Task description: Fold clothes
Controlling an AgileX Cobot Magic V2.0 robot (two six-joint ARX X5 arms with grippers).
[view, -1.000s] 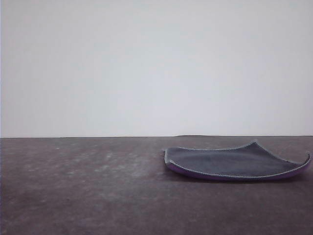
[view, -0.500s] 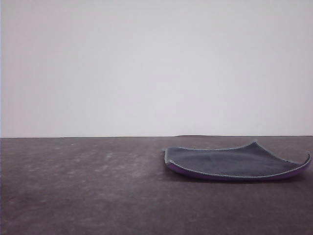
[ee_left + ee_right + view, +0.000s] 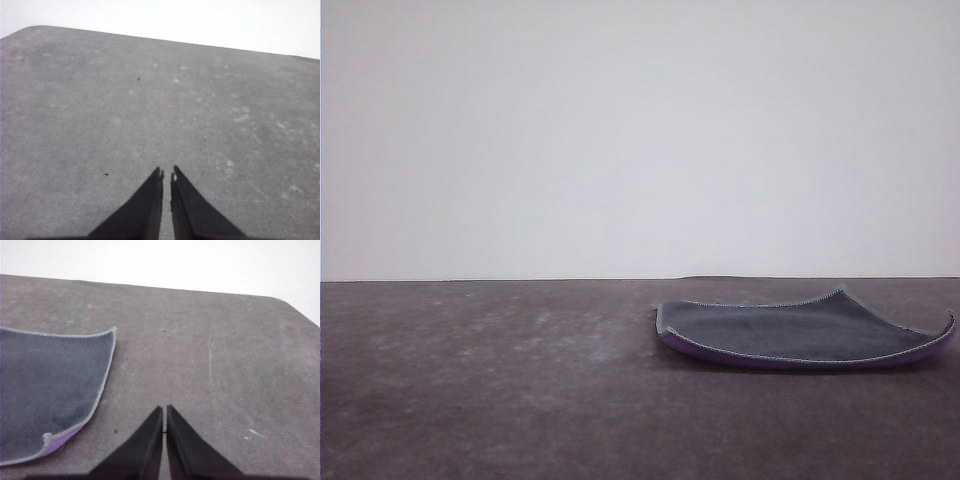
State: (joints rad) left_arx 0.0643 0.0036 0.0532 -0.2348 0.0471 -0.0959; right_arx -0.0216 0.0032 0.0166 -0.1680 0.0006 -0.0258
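Scuffed grey table (image 3: 500,380), white wall (image 3: 620,130)

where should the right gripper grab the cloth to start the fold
Probably the curled-up corner of the cloth nearest the right gripper, where the purple underside shows. That corner lifts off the table, so a finger could slide under it. Come in low from the bare table on the gripper's side; the gripper would need to open first.
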